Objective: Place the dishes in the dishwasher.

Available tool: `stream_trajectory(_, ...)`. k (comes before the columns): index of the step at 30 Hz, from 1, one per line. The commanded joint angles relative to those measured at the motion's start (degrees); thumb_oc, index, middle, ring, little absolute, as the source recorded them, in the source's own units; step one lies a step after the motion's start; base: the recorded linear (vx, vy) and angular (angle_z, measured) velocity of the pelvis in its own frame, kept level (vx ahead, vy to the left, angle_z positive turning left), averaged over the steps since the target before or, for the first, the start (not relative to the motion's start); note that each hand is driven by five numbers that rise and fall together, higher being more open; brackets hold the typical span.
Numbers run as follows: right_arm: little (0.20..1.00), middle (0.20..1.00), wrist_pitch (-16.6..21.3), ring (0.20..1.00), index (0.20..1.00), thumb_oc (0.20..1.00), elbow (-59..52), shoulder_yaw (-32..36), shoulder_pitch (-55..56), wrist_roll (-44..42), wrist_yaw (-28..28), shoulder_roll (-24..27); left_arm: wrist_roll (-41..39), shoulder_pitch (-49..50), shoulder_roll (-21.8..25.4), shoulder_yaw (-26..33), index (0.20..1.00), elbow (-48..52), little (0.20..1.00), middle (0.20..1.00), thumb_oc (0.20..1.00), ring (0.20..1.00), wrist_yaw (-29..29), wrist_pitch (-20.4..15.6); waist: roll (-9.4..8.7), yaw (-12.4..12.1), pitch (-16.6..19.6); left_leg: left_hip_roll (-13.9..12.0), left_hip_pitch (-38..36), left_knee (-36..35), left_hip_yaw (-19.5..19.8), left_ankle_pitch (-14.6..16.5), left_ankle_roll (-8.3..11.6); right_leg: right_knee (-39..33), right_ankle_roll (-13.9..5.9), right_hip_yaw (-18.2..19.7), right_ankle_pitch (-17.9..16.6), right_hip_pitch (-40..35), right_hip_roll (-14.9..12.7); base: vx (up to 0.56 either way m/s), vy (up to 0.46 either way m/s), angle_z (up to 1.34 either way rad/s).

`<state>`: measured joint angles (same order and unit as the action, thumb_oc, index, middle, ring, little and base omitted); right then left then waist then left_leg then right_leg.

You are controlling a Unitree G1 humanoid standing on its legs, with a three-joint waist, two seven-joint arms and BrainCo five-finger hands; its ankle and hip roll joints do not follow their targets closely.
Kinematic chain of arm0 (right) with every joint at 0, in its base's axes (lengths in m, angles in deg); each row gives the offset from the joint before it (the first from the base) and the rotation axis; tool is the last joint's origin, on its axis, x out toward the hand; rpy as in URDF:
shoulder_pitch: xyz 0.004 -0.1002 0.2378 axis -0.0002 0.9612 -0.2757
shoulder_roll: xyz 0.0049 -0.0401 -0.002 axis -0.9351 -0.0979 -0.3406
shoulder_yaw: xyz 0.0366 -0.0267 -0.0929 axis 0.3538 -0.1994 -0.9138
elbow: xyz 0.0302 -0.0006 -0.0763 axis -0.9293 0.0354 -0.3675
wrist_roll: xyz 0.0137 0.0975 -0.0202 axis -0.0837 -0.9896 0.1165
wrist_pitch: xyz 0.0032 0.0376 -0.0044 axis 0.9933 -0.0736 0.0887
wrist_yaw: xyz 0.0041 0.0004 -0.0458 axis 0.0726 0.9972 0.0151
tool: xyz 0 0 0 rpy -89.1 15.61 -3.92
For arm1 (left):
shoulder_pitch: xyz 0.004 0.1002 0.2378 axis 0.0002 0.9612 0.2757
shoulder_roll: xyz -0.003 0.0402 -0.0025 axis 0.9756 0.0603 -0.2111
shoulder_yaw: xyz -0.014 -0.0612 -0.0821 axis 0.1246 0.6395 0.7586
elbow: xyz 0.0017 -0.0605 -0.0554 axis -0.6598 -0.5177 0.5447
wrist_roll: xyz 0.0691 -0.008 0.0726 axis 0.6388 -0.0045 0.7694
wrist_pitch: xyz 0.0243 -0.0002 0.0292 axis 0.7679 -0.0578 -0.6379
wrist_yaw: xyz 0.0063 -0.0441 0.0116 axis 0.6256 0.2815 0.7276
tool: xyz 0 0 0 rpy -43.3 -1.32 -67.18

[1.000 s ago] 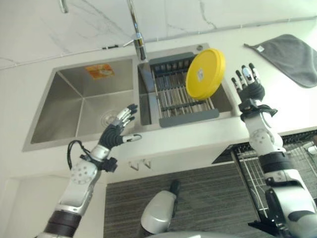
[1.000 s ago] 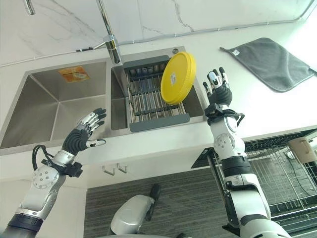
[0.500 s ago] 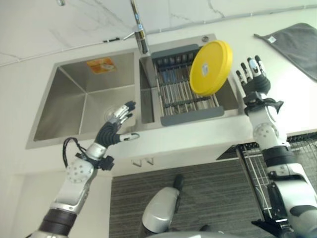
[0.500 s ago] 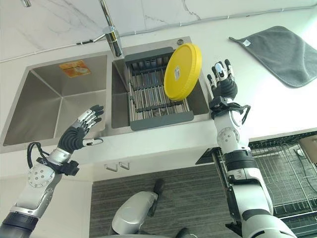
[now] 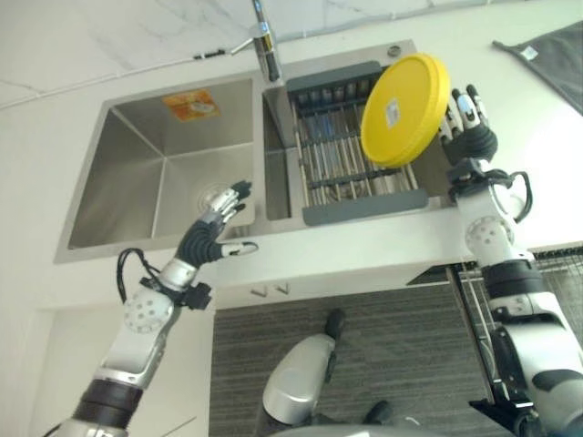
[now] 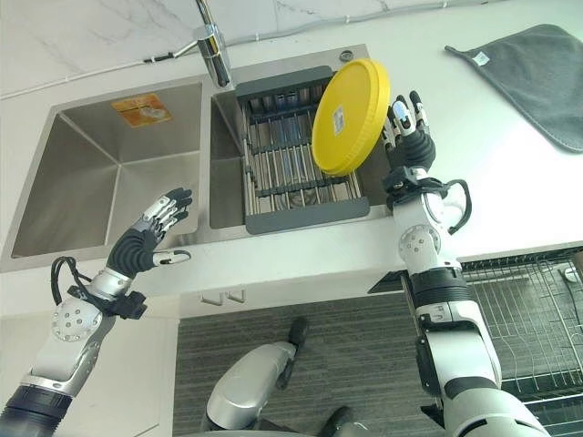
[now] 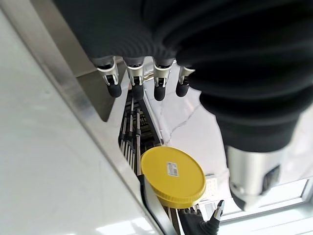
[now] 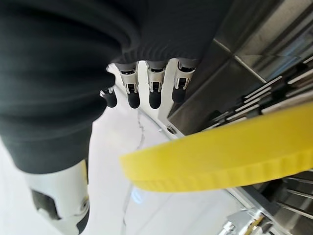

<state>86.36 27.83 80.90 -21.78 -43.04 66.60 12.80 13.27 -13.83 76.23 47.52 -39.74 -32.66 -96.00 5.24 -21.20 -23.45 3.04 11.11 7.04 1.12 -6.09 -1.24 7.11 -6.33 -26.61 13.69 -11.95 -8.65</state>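
Observation:
A round yellow plate (image 5: 404, 109) stands on edge, leaning in the grey dish rack (image 5: 364, 206) set in the right sink basin. My right hand (image 5: 467, 137) is raised just beside the plate's right rim, fingers straight and open; the right wrist view has the yellow rim (image 8: 220, 152) passing close beneath the fingers (image 8: 142, 93). Whether they touch it I cannot tell. My left hand (image 5: 208, 237) hovers open over the front edge of the left basin, holding nothing. In the left wrist view the plate (image 7: 173, 176) shows far past the fingers (image 7: 134, 83).
The left basin (image 5: 155, 173) is steel with an orange sticker at its back. A tap (image 5: 266, 45) rises between the basins. A grey cloth (image 6: 537, 73) lies on the white counter at the right. The dishwasher's wire rack (image 6: 528, 300) is pulled out at the lower right.
The camera has shifted. My right hand has closed the gap to the plate's right rim. The left hand holds about the same pose.

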Motion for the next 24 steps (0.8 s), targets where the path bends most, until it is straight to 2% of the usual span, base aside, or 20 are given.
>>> stream_trajectory(1, 1.000, 1.000, 1.2, 1.000, 1.000, 1.000, -3.2, -0.3, -2.7, -0.1, 1.6, 3.1, 0.1, 0.4, 1.7, -0.7, 1.000, 2.5, 1.000, 1.000, 1.000, 1.000, 1.3, -4.3, 1.42, -1.2, 3.0, -3.1, -2.1, -7.5, 2.5, -2.5, 3.23, 7.1, 1.34, -1.1, -4.3, 6.6, -2.1, -0.01, -0.001, 0.09)
stream_trajectory(3, 1.000, 1.000, 1.2, 1.000, 1.000, 1.000, -3.2, -0.6, -2.8, 0.1, 2.5, 3.1, 0.2, 0.2, 1.6, -0.7, 1.000, 2.6, 1.000, 1.000, 1.000, 1.000, 1.4, -4.0, 1.33, -1.3, 2.7, -3.2, -2.1, -7.5, 2.4, -2.5, 3.20, 7.3, 1.35, -1.4, -4.3, 6.7, -2.1, 0.02, -0.022, 0.04)
stream_trajectory(4, 1.000, 1.000, 1.0, 1.000, 1.000, 1.000, -3.3, -0.8, -3.0, 0.3, 2.8, 3.1, 0.1, 0.1, 1.7, -0.8, 1.000, 2.6, 1.000, 1.000, 1.000, 1.000, 1.4, -4.0, 0.78, -1.1, 2.8, -3.0, -2.7, -7.9, 2.7, -1.5, 3.62, 7.5, 1.08, -0.6, -3.0, 6.3, -2.3, 0.06, -0.040, 0.03)
stream_trajectory(10, 1.000, 1.000, 0.1, 1.000, 1.000, 1.000, -4.2, -2.2, -2.6, 3.7, 2.9, 3.0, 0.9, 0.1, 1.2, -0.7, 1.000, 2.9, 1.000, 1.000, 1.000, 1.000, 1.4, -3.6, 0.40, -1.4, 2.5, -3.2, -2.6, -7.8, 2.6, -1.5, 3.72, 8.0, 1.18, -1.0, -2.8, 6.3, -2.2, 0.01, -0.008, 0.00)
stream_trajectory(13, 1.000, 1.000, -0.3, 1.000, 1.000, 1.000, -4.3, -2.6, -2.5, 4.2, 1.9, 2.8, 1.2, 0.0, 1.2, -0.7, 1.000, 2.5, 1.000, 1.000, 1.000, 1.000, 1.4, -3.7, 0.14, -1.5, 2.4, -3.3, -2.6, -7.7, 2.6, -1.5, 3.74, 8.4, 1.24, -1.3, -2.6, 6.2, -2.2, 0.00, 0.000, 0.00)
stream_trajectory(17, 1.000, 1.000, -0.6, 1.000, 1.000, 1.000, -4.1, -2.9, -2.8, 3.2, 3.4, 2.9, 0.0, 0.1, 1.2, -0.7, 1.000, 2.5, 1.000, 1.000, 1.000, 1.000, 0.8, -3.0, 0.09, -1.7, 2.5, -3.4, -2.6, -7.7, 2.6, -1.6, 3.76, 8.4, 1.25, -1.4, -2.6, 6.1, -2.2, 0.00, 0.000, 0.00)
stream_trajectory(18, 1.000, 1.000, -0.9, 1.000, 1.000, 1.000, -4.3, -2.9, -2.9, 4.0, 3.3, 2.8, -1.3, 0.1, 1.0, -0.7, 1.000, 2.5, 1.000, 1.000, 1.000, 1.000, -0.1, -2.1, 0.00, -1.8, 2.5, -3.3, -2.5, -7.6, 2.7, -1.5, 3.74, 8.4, 1.28, -1.5, -2.6, 6.1, -2.2, 0.00, 0.000, 0.00)
stream_trajectory(24, 1.000, 1.000, -2.5, 1.000, 1.000, 1.000, -4.1, -3.4, -3.3, 8.0, 0.8, 3.4, -0.6, 0.3, 0.6, -0.8, 1.000, 2.0, 1.000, 1.000, 1.000, 1.000, 0.1, -1.8, -0.54, -1.8, 2.4, -3.5, -2.6, -7.6, 2.7, -1.5, 3.81, 8.2, 1.30, -1.5, -2.6, 5.9, -1.9, 0.00, -0.001, 0.01)
